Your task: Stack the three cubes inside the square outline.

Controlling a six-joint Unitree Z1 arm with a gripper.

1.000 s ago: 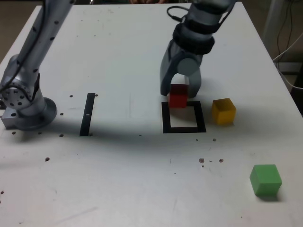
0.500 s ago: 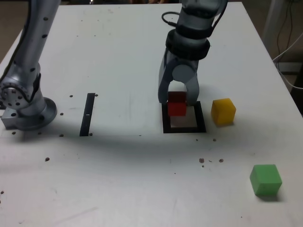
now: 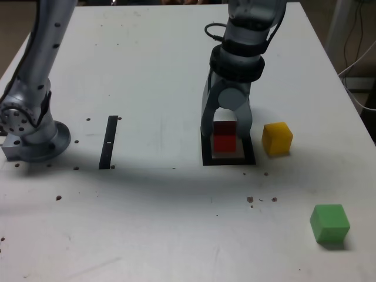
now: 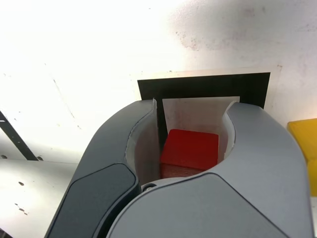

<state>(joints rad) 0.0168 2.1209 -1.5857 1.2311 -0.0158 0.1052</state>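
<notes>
My gripper points down at the table, shut on the red cube. The red cube sits low between the fingers, over the white centre of the square outline; whether it touches the table I cannot tell. The wrist view shows the red cube held between the two grey fingers of the gripper, with the square outline beneath. The yellow cube stands just outside the outline on the exterior view's right, and its edge shows in the wrist view. The green cube lies near the front right.
A thin black strip lies on the table to the exterior view's left of the outline. The arm's grey base stands at the left edge. Small dark specks dot the white table.
The gripper has carried the red cube from the outline's back left corner forward and down, so it now sits over the white centre.
</notes>
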